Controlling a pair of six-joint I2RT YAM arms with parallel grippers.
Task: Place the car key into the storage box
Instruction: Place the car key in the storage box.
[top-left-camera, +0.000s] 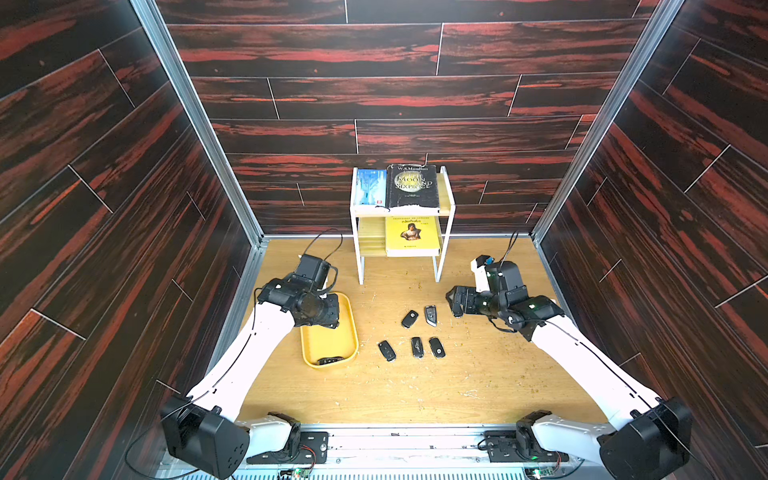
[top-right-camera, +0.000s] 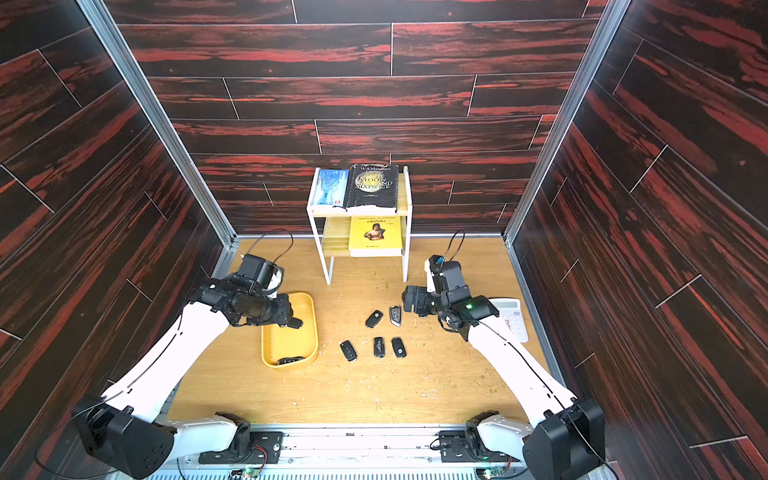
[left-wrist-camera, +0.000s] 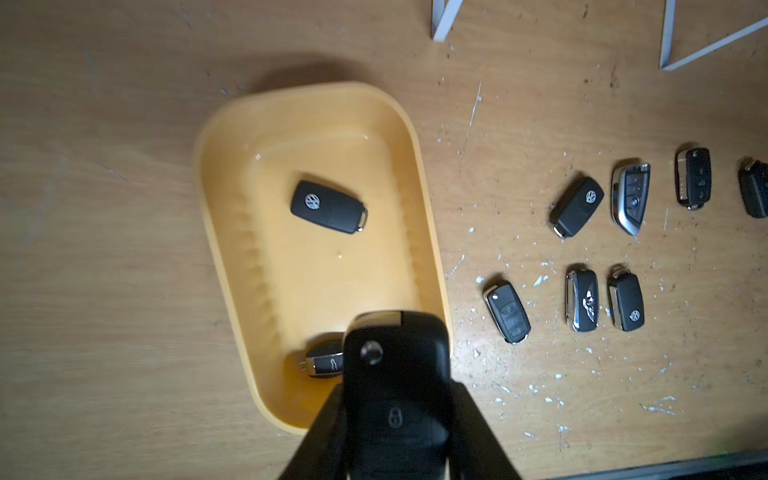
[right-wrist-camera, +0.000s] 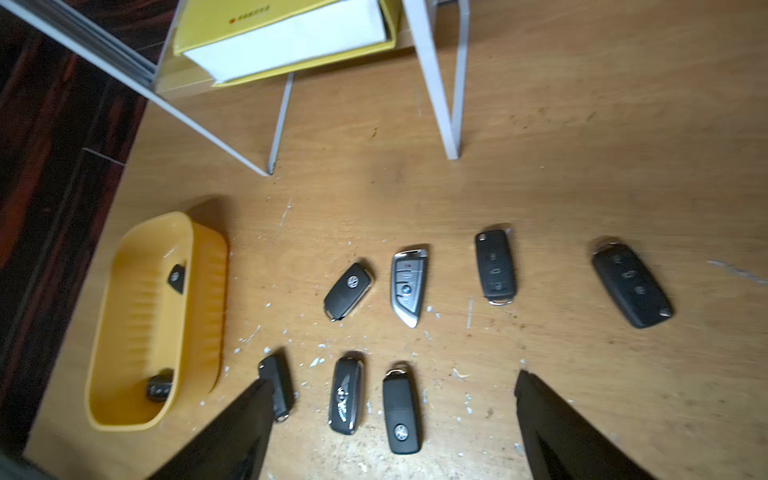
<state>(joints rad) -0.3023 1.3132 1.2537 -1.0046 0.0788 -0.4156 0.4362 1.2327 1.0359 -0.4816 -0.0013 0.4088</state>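
Nearest the lens: one black car key (left-wrist-camera: 397, 365), clamped in the left gripper (left-wrist-camera: 397, 432), hung over the storage box (left-wrist-camera: 226, 232). Its long axis ran in line with the fingers (left-wrist-camera: 320, 440), hinge-button end leading, down toward the box. The box lay 12-to-6, two key fobs (left-wrist-camera: 328, 206) inside. At its 3 o'clock, seven loose fobs (right-wrist-camera: 348, 291) lay on the table (right-wrist-camera: 582, 145). The right gripper (right-wrist-camera: 395, 380) hovered over them, jaws wide apart, empty. Farthest, at 12 o'clock, the shelf (top-left-camera: 371, 239) held three books (top-left-camera: 412, 187).

Wooden table (top-left-camera: 457, 386) bears a tray (top-left-camera: 332, 343) under the left gripper (top-left-camera: 327, 318), seven keys (right-wrist-camera: 405, 286) under and beside the right gripper (top-left-camera: 455, 306), a shelf (top-left-camera: 360, 257) beyond both, and a calculator (top-right-camera: 513, 318) behind the right one.
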